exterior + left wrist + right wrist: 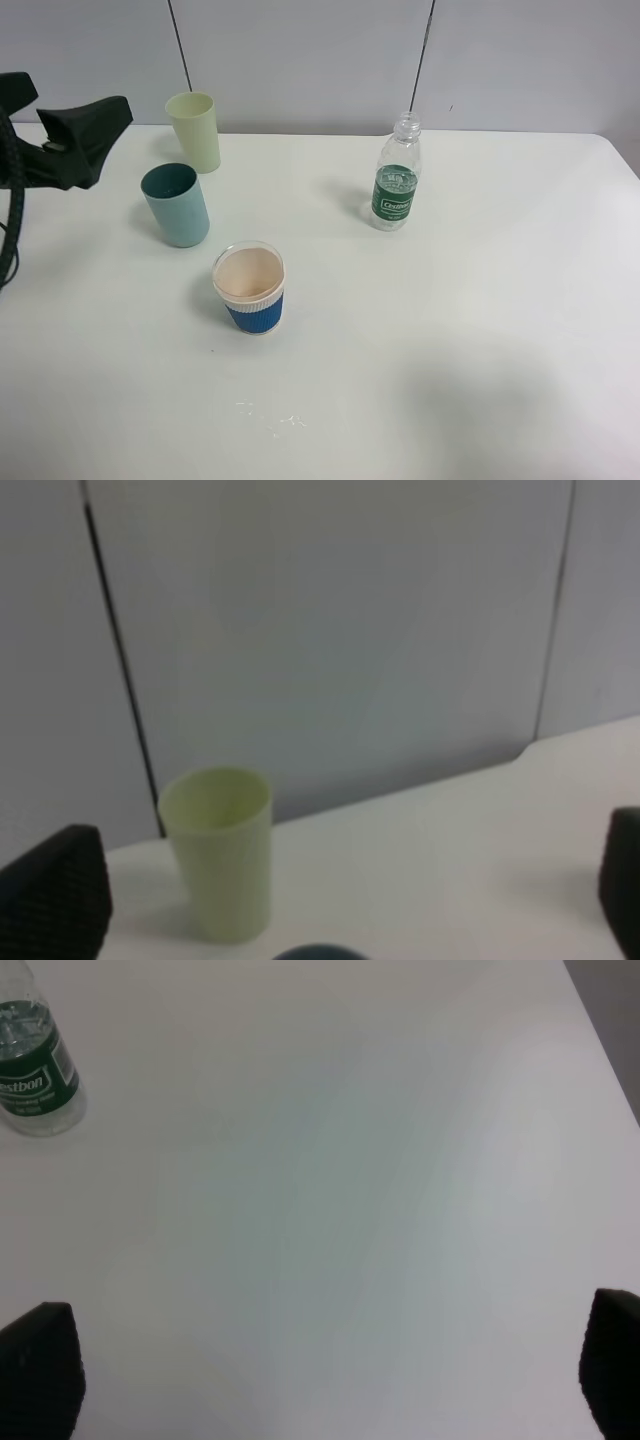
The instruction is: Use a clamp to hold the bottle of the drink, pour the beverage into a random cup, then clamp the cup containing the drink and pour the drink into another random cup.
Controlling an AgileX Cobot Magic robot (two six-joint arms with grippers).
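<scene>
Exterior high: the bottle (397, 183) stands uncapped and upright just right of the middle of the bench (480, 330), apart from three cups: a pale green cup (194, 131), a teal cup (176, 204) and a blue-sleeved cup (250, 287). The left tool (85, 135) hangs at the far left, empty. With no cap, a hard squeeze could push drink out.

Left wrist: the left tool's fingers (55, 900) stand wide, gripping nothing, with the pale green cup between them but farther off. A careless sweep could topple that light cup.

Right wrist: the right tool (330, 1375) is wide and empty over bare bench; the bottle sits well off, so an off-centre approach could knock it over.
</scene>
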